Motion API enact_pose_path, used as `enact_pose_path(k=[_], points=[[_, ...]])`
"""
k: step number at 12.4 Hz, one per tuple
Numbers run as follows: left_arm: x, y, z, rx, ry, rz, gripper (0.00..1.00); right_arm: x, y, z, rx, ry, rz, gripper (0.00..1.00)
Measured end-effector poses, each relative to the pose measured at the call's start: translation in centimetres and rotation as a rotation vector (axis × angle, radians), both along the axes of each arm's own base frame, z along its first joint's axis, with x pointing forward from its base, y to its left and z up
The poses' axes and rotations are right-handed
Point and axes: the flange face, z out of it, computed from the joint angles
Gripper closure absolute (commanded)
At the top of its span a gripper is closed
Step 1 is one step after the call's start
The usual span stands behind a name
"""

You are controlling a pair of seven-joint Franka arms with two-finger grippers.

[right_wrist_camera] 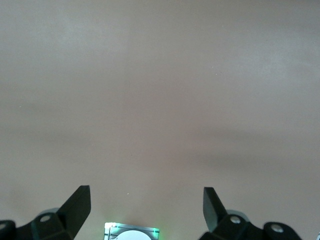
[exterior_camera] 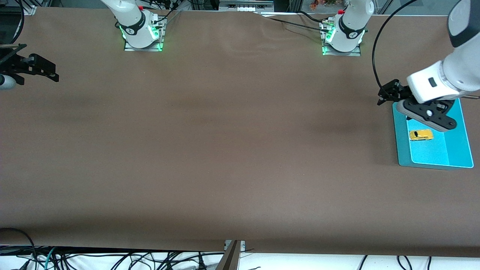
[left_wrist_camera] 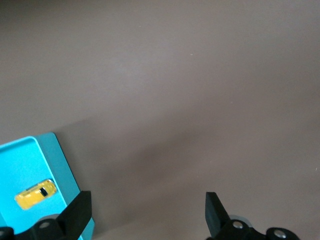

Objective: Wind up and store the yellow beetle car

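Note:
The yellow beetle car (exterior_camera: 420, 135) (left_wrist_camera: 36, 194) lies in the teal tray (exterior_camera: 457, 150) (left_wrist_camera: 20, 165) at the left arm's end of the table. My left gripper (exterior_camera: 403, 103) (left_wrist_camera: 148, 200) hangs over the tray's edge that faces the middle of the table, a short way from the car. It is open, with nothing but bare table between its fingers. My right gripper (exterior_camera: 45, 71) (right_wrist_camera: 146, 197) waits at the right arm's end of the table, open and holding nothing.
A brown cover (exterior_camera: 225, 150) spreads over the whole table. The two arm bases (exterior_camera: 142, 35) (exterior_camera: 343, 41) stand along the table's edge farthest from the front camera. Loose cables (exterior_camera: 112, 260) hang off the edge nearest to it.

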Motion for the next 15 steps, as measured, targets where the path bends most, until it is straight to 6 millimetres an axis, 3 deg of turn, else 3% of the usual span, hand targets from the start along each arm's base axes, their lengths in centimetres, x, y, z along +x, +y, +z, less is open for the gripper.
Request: enact_pose_path(k=[4, 7, 9, 15], points=[[-1.0, -3.5, 1.2, 0.026, -0.017, 0.213, 0.0, 0.0, 0.0, 0.0, 0.0, 0.0, 0.0, 0.01], [-1.5, -2.3, 1.4, 0.04, -0.027, 0.306, 0.0, 0.0, -0.1, 0.0, 0.0, 0.0, -0.002, 0.01], [-1.6, -1.0, 0.6, 0.047, -0.021, 0.333, 0.0, 0.0, -0.2, 0.0, 0.0, 0.0, -0.003, 0.01], [-2.6, -0.9, -0.2, 0.06, -0.043, 0.331, 0.0, 0.0, -0.2, 0.0, 0.0, 0.0, -0.004, 0.01]])
